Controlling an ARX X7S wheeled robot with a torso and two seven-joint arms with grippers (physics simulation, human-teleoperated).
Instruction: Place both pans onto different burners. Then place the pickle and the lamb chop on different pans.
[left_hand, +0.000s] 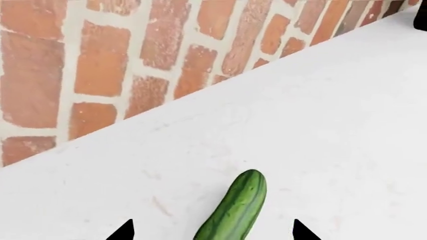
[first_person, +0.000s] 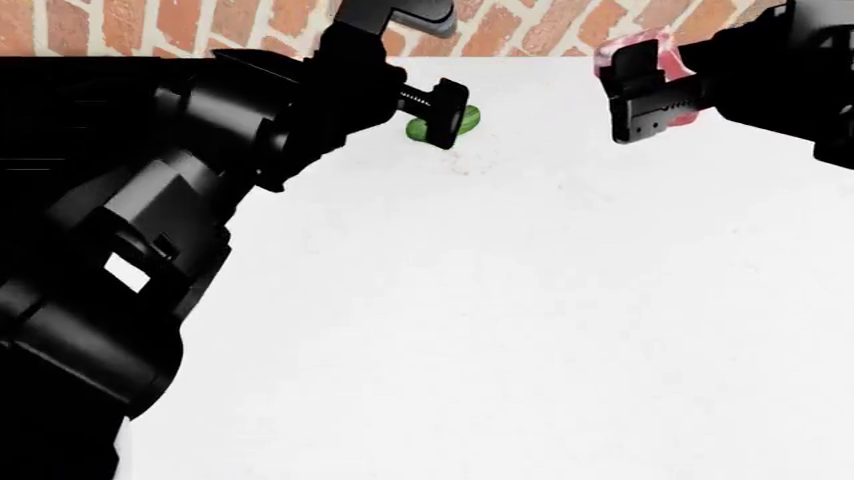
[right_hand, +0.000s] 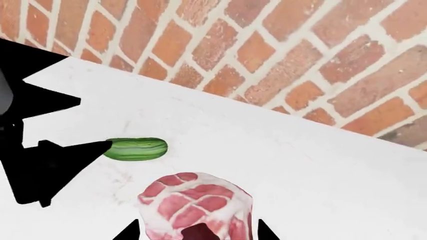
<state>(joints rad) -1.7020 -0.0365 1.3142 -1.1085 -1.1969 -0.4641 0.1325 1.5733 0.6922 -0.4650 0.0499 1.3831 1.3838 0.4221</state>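
Pickle (left_hand: 233, 209) flat on white tabletop (first_person: 534, 300) near brick wall (right_hand: 267, 50), between spread left hand (left_hand: 212, 232) tips. Lamb chop (right_hand: 197, 205) pinched in right hand (right_hand: 197, 232).

white speckled countertop (first_person: 534, 320), red brick wall (right_hand: 280, 45) with pale mortar behind it

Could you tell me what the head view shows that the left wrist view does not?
Only the head view shows the lamb chop between the right gripper fingers, and the left arm's body. Only the left wrist view shows the pickle lengthwise between the left gripper fingertips, apart from both. Both share the pickle, white counter and brick wall.
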